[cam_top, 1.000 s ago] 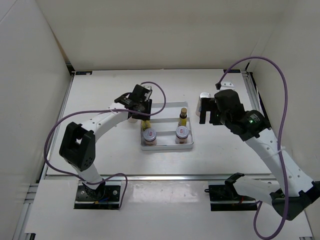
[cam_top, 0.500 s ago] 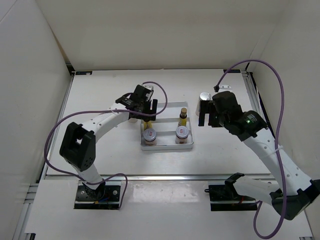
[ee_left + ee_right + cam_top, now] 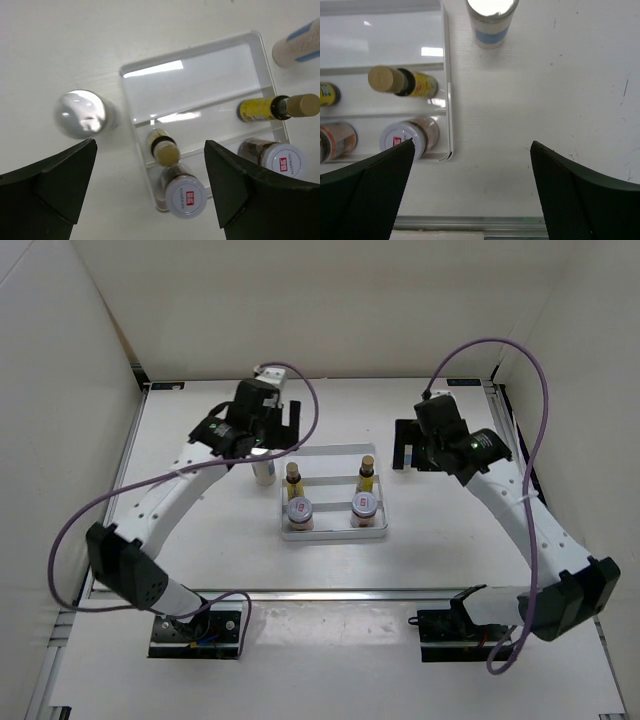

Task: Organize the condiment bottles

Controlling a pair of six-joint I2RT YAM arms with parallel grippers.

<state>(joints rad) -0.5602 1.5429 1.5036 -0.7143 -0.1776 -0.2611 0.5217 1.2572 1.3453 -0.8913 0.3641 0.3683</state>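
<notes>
Spread wide at the left gripper [image 3: 150,146], pinching nothing, hanging high over the left rim of the white tray [image 3: 127,100]. Directly below the gap, a slim yellow bottle [image 3: 162,148] with a dark collar, upright at the left end of the tray's middle section. Just outside that rim, on the bare table [image 3: 60,45], a tall white bottle [image 3: 83,114] under a silver cap, upright and close beside the tray wall; touching or not, impossible to tell. Spread just as wide at the right gripper [image 3: 472,145], likewise gripping nothing, poised over the table just right of the tray's right rim. At the far edge of that wrist view, the second tall white bottle [image 3: 491,20], blue-banded, upright on the table near the tray's far right corner and apart from it; hidden under the right arm in the top view. Inside the tray, the second yellow bottle [image 3: 402,82] at the right end of the middle section. In the near section, the left jar [image 3: 185,192] and the right jar [image 3: 402,140], both short, both with red-marked silver lids. Only bare white floor in the far section. Open table right of the tray and on its near side, up to the metal rail [image 3: 470,220] along the near edge.
</notes>
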